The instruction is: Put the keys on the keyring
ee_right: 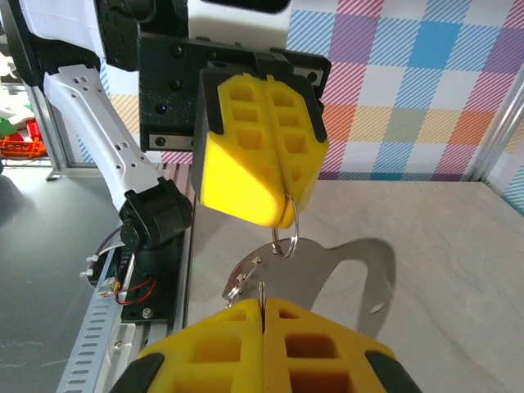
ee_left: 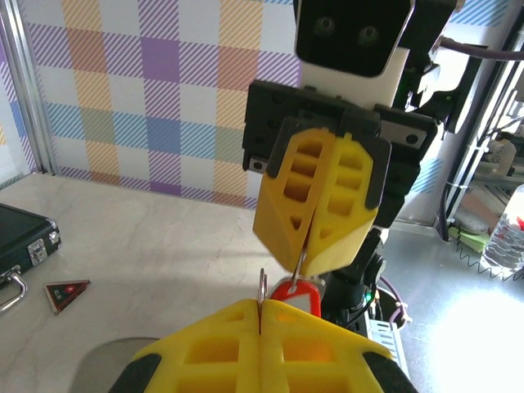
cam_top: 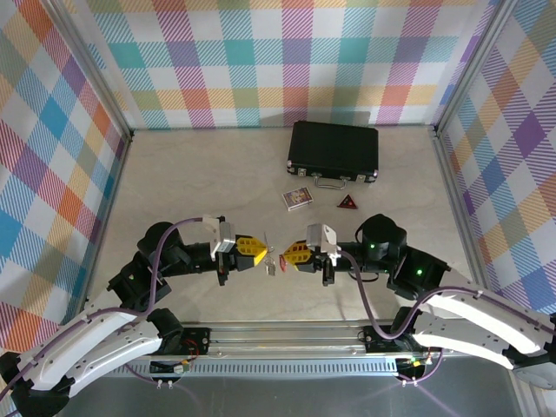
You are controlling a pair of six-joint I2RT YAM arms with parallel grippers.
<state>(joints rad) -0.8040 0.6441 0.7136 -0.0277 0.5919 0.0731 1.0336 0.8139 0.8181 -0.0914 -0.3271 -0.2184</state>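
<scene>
My left gripper (cam_top: 262, 254) and right gripper (cam_top: 287, 255) meet tip to tip above the table's near middle, both shut. In the right wrist view the left gripper (ee_right: 285, 217) pinches the keyring (ee_right: 286, 235), a thin silver loop, with a small silver piece (ee_right: 242, 281) dangling from it. In the left wrist view the right gripper (ee_left: 301, 262) pinches the thin metal loop of a key with a red plastic tag (ee_left: 299, 293), which hangs just beyond my left fingertips (ee_left: 260, 304). The ring's edge (ee_left: 262, 285) sticks up from those fingertips. A thin metal sliver also rises from my right gripper (ee_right: 263, 301).
A black case (cam_top: 334, 152) lies at the back, with a small card box (cam_top: 298, 199) and a dark red triangle (cam_top: 347, 202) in front of it. Checked walls close three sides. The metal rail (cam_top: 287, 334) runs along the near edge.
</scene>
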